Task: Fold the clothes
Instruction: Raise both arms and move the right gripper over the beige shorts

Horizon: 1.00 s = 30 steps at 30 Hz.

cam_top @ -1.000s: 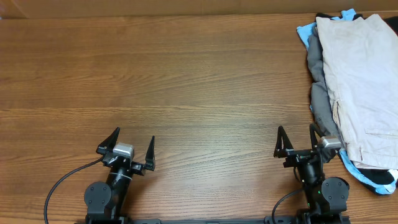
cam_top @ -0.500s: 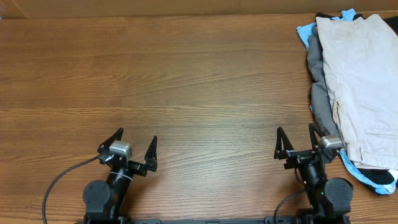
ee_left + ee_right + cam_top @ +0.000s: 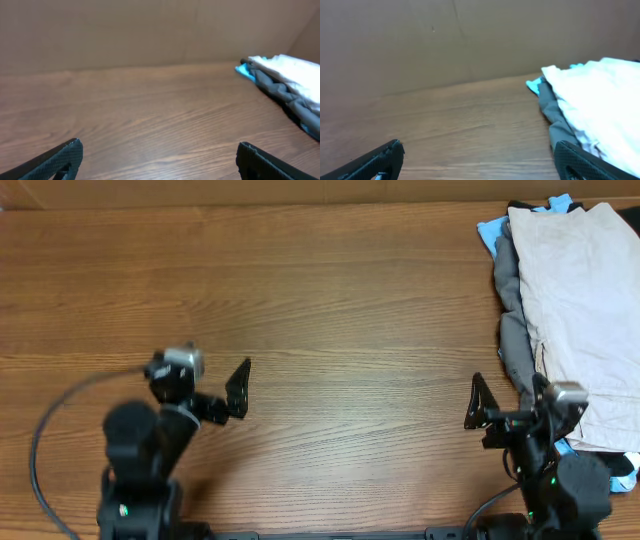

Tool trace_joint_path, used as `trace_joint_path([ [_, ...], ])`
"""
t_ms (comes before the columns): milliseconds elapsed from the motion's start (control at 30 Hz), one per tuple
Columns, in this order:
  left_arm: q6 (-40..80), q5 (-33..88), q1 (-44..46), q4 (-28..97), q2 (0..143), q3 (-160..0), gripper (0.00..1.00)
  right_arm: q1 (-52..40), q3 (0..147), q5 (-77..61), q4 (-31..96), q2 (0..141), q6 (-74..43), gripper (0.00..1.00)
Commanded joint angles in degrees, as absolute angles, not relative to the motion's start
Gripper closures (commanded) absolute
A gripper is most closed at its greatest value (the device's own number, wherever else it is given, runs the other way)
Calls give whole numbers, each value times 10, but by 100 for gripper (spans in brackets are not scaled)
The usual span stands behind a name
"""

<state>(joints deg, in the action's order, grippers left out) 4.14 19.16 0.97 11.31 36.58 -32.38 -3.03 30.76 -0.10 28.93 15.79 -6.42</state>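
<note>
The clothes lie in a pile at the table's far right. Light-beige shorts (image 3: 585,310) are on top, over a grey piece (image 3: 512,330), a light-blue piece (image 3: 490,230) and a black piece (image 3: 625,465). My left gripper (image 3: 200,380) is open and empty over bare wood at the left, far from the pile. My right gripper (image 3: 510,405) is open and empty, right beside the pile's near-left edge. The left wrist view shows the pile (image 3: 290,80) far off to the right. The right wrist view shows the beige shorts (image 3: 600,100) and the grey piece (image 3: 555,115) just past my right finger (image 3: 575,162).
The wooden table (image 3: 330,300) stretches from the left edge to the pile. A brown cardboard wall (image 3: 470,40) stands along the back edge. A black cable (image 3: 50,420) loops from the left arm.
Both arms have risen from their rest pose. The left gripper moved away from the front edge. The right gripper moved right, up to the pile. Both stayed open.
</note>
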Motion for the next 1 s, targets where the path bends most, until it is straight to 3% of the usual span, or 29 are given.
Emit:
trace_joint_path([
  [0, 0, 213, 7, 150, 454, -424, 0, -29, 384, 15, 321, 233, -55, 0],
  [433, -82, 228, 8, 423, 777, -735, 0, -29, 609, 3, 500, 584, -56, 0],
  [700, -81, 246, 8, 426, 885, -743, 0, -29, 620, -68, 496, 738, -64, 0],
  [967, -82, 305, 8, 406, 938, -743, 0, -23, 620, -116, 470, 782, -79, 0],
])
